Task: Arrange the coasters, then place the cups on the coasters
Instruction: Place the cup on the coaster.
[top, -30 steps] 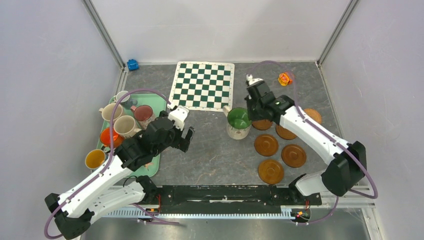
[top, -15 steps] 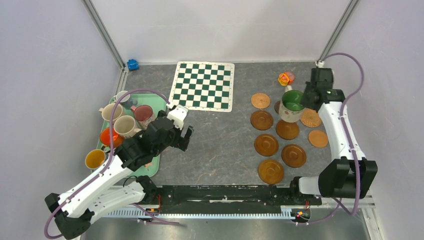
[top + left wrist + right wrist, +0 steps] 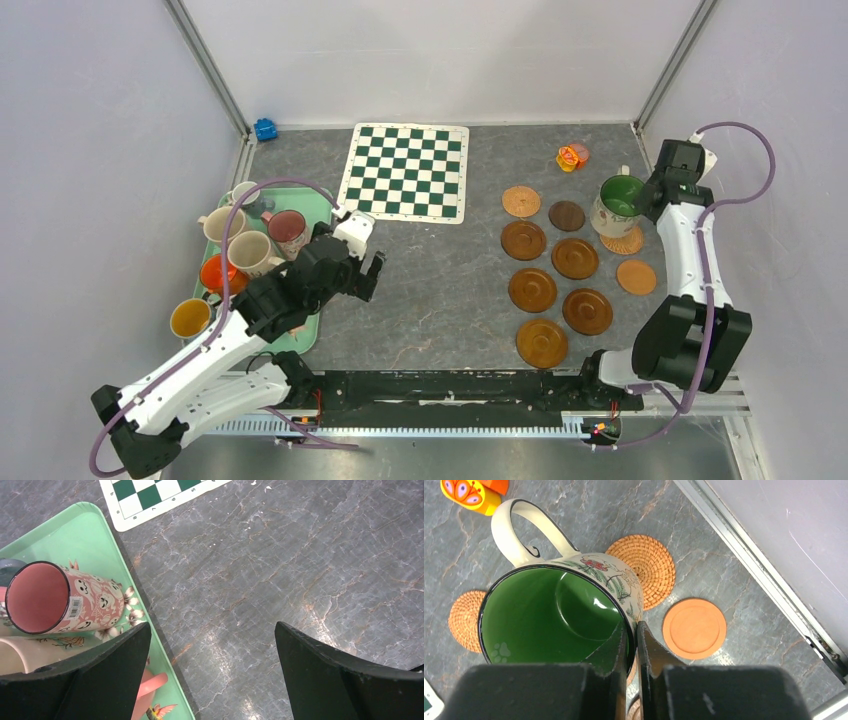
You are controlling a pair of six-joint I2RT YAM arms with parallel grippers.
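My right gripper (image 3: 652, 200) (image 3: 633, 630) is shut on the rim of a green-lined cup (image 3: 619, 205) (image 3: 549, 615), one finger inside and one outside. The cup is upright over the edge of a woven coaster (image 3: 629, 242) (image 3: 649, 565); I cannot tell whether it touches it. Several dark wooden coasters (image 3: 575, 258) lie in rows left of it, with an orange one (image 3: 636, 277) (image 3: 694, 628) and another woven one (image 3: 521, 201). My left gripper (image 3: 362, 268) (image 3: 212, 627) is open over bare table beside the tray. Several cups stand there, among them a pink one (image 3: 287, 228) (image 3: 60, 600).
A mint-green tray (image 3: 312, 206) (image 3: 85, 535) holds the cups at the left. The green-and-white chequered mat (image 3: 406, 171) lies at the back centre. A small orange-yellow toy (image 3: 571, 157) (image 3: 471, 492) sits behind the coasters, a blue toy (image 3: 265, 129) in the back left corner. Walls close both sides.
My right arm has carried the green-lined cup from beside the chequered mat across to the far right, over the woven coaster. The left arm has not moved.
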